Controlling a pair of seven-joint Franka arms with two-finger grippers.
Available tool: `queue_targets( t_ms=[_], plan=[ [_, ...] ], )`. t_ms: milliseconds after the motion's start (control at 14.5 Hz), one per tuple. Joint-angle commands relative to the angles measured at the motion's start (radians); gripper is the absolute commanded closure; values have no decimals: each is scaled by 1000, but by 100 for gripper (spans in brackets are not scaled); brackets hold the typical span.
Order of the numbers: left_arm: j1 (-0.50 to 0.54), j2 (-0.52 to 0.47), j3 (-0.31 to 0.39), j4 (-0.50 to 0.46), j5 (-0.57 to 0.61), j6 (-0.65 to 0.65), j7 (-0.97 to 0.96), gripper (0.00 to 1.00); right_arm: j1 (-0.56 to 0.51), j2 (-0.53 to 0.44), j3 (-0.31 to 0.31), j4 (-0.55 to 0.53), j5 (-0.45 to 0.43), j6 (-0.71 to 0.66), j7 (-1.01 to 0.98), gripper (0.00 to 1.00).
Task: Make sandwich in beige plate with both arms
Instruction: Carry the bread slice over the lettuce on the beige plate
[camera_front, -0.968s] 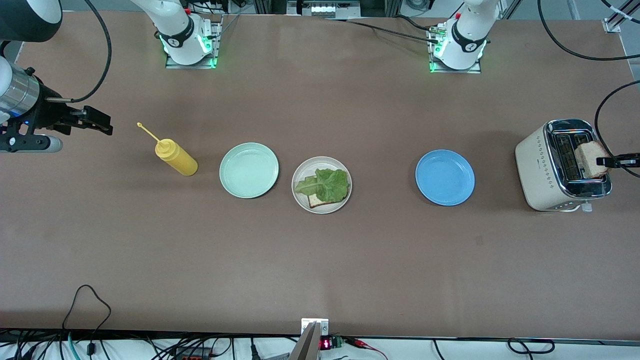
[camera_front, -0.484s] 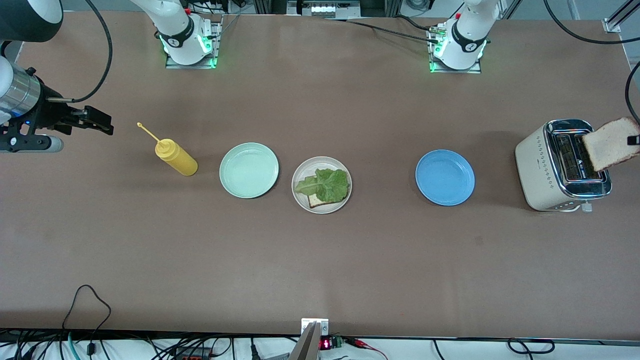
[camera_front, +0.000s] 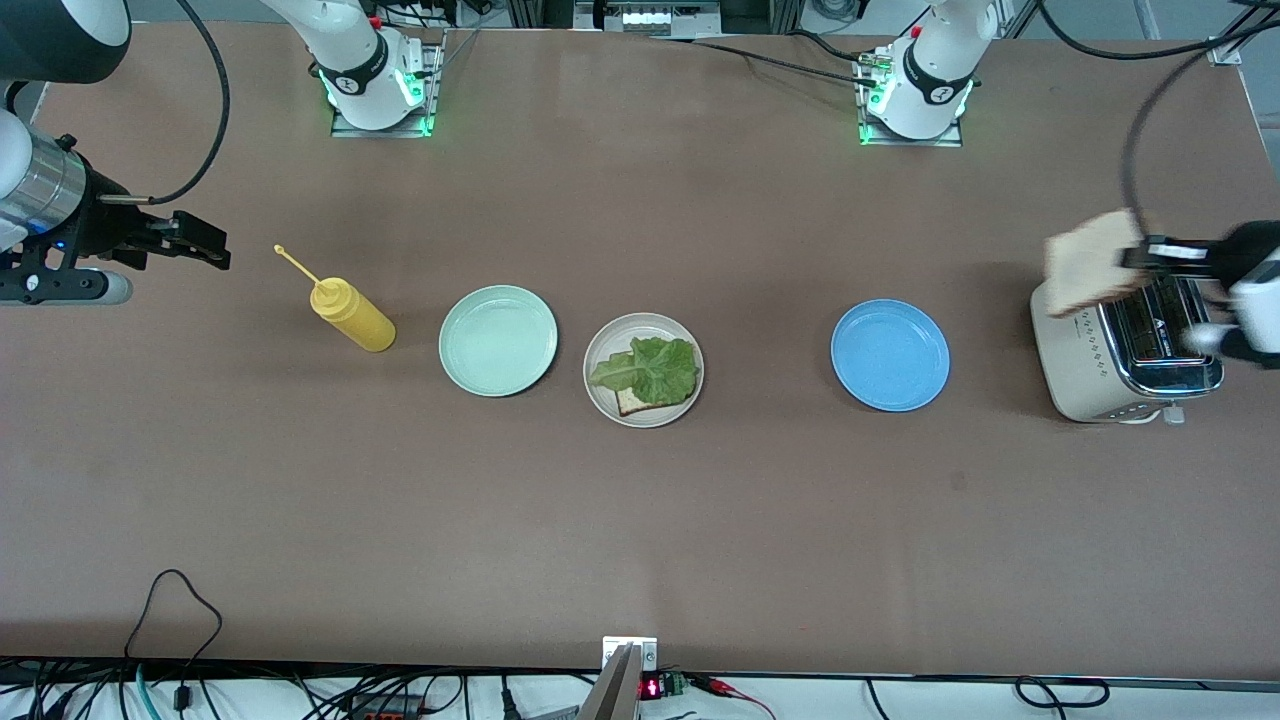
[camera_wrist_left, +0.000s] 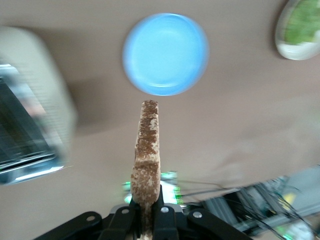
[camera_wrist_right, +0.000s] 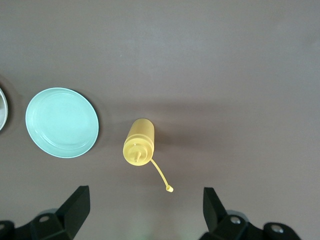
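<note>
On the brown table (camera_front: 640, 520), lettuce-topped bread is seen in the beige plate (camera_front: 598, 385), a bread slice (camera_front: 1090, 264) is clenched by the left gripper (camera_front: 1135, 258) over the toaster (camera_front: 1075, 345), and the right gripper (camera_front: 205, 250) waits spread apart.

The left tool (camera_front: 1135, 258) is clamped shut on a bread slice (camera_front: 1088, 262) in the air, while the right tool (camera_wrist_right: 145, 210) waits with fingers spread wide.
</note>
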Motion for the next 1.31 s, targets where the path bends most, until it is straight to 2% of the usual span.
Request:
queue_targets(
  t_ms=[0,138,207,346,691,830,968,1245],
  plan=[
    [-24,15,-15,-113,-143,91,-39,100,8,4,-8,17,14,-10,10,0],
    [-101,24,-15,-161,-204,196,-56,100,8,5,-8,17,14,-10,10,0],
    [-138,52,-15,-174,-256,255,-103,100,8,4,-8,17,14,-13,10,0],
    [-234,99,-17,-175,-286,373,-197,100,8,4,-8,15,14,-14,10,0],
    [-377,239,-17,-186,-459,617,-205,100,8,4,-8,15,14,-16,10,0],
    [-436,247,-15,-235,-520,768,-205,100,10,5,-8,15,14,-16,10,0],
    [-469,250,-17,-278,-603,910,-200,100,11,4,-8,15,14,-16,8,0],
    [-485,291,-17,-281,-806,1035,-156,100,22,4,-8,15,12,-14,8,0]
  ],
)
